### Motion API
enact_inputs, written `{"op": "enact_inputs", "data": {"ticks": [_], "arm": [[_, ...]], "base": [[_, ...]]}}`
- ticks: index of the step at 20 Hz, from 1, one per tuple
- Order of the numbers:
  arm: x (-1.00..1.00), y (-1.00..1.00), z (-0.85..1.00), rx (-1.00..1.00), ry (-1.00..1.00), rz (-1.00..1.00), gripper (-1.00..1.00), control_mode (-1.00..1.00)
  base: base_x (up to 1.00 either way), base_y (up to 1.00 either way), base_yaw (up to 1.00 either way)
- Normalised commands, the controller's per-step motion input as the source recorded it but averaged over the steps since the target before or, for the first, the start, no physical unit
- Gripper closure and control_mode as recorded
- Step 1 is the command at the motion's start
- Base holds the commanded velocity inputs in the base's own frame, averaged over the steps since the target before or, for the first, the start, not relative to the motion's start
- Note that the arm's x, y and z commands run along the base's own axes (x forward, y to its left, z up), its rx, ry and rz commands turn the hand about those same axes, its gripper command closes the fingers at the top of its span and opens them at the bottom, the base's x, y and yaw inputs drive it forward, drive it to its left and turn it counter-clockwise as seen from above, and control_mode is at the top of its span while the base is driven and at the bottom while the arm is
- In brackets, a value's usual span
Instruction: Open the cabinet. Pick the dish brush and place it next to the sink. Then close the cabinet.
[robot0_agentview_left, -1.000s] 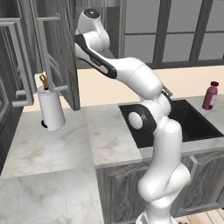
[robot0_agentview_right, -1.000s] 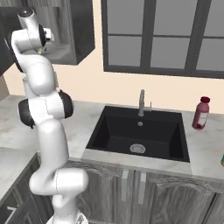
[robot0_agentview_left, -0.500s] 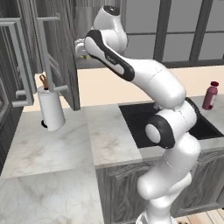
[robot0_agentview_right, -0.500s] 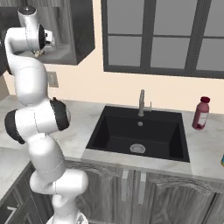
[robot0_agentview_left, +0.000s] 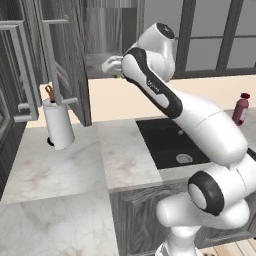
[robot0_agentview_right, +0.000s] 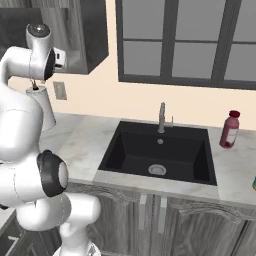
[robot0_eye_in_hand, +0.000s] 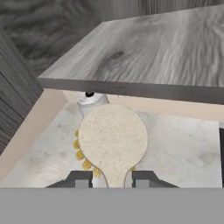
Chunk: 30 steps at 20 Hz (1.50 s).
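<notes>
Cream-coloured and speckled, the round flat head of the dish brush (robot0_eye_in_hand: 113, 136) sat in the middle of the hand view, with a fringe of yellow bristles peeping out at its 8 o'clock edge and a short neck running down to 6 o'clock. That neck was pinched between the two dark fingertips (robot0_eye_in_hand: 81, 178) of the gripper (robot0_eye_in_hand: 113, 179), so the hand was narrowed around the brush and carrying it just outside the front edge of the cabinet (robot0_eye_in_hand: 144, 57) shelf (grey wood grain, seen from slightly above). Beyond the brush, at 12 o'clock, the top of the paper towel roll (robot0_eye_in_hand: 91, 99) peeked out, with the white marble counter (robot0_eye_in_hand: 183, 144) beneath.

From the left base view the brush was too small to make out; that camera gave the open cabinet door (robot0_agentview_left: 65, 60) swung toward 9 o'clock, the roll (robot0_agentview_left: 58, 122) standing below it, and the white hand at the cabinet mouth. Off at 3 o'clock lay the black sink (robot0_agentview_right: 159, 152), clearest in the right base view, with a dark red bottle (robot0_agentview_right: 229, 129) standing just past its far corner.
</notes>
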Motion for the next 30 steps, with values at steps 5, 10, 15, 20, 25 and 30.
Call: {"op": "enact_inputs", "data": {"ticks": [5, 10, 15, 20, 25, 30], "arm": [[-0.78, -0.39, -0.01, 0.08, 0.0, 0.0, 1.0, -1.0], [-0.66, -0.35, -0.14, 0.03, 0.1, 0.0, 1.0, -1.0], [-0.41, -0.26, -0.49, 0.0, 0.12, 0.0, 1.0, -1.0], [-0.22, -0.24, -0.58, 0.0, 0.11, -0.02, 1.0, -1.0], [0.01, -0.26, -0.65, -0.02, 0.11, -0.09, 1.0, -1.0], [0.21, -0.24, -0.69, 0.0, 0.05, -0.13, 1.0, -1.0]], "base": [[0.0, 0.0, 0.0], [0.0, 0.0, 0.0], [0.0, 0.0, 0.0], [0.0, 0.0, 0.0], [0.0, 0.0, 0.0], [0.0, 0.0, 0.0]]}}
